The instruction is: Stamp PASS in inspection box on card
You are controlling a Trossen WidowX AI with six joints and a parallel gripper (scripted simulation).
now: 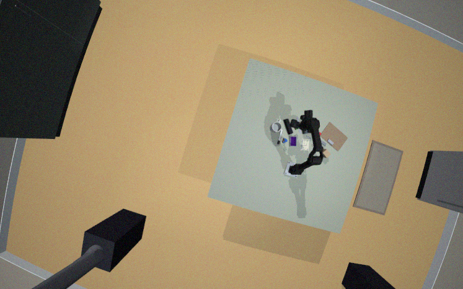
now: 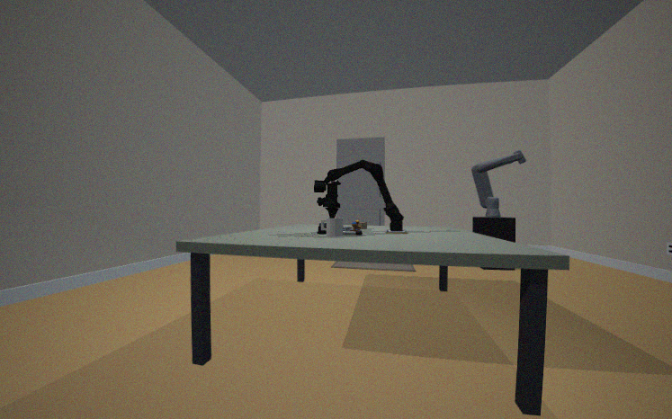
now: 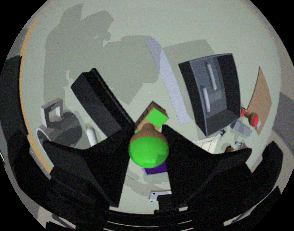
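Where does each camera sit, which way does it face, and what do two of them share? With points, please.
Top: high overhead, looking down on the pale green table [image 1: 247, 172] [image 2: 359, 252]; the whole black arm [image 1: 317, 136] [image 2: 362, 165] shows.
Exterior: low beyond one table edge, looking across it; arm in profile.
Wrist: on the arm, looking past the tool [image 3: 149, 144], shut on a green-topped stamp [image 3: 149, 150].
Top and wrist share the purple pad [image 1: 292, 141] [image 3: 156, 168].

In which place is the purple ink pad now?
In the top view, the purple rectangular ink pad lies on the table, between the small blue-topped object and the cream card.
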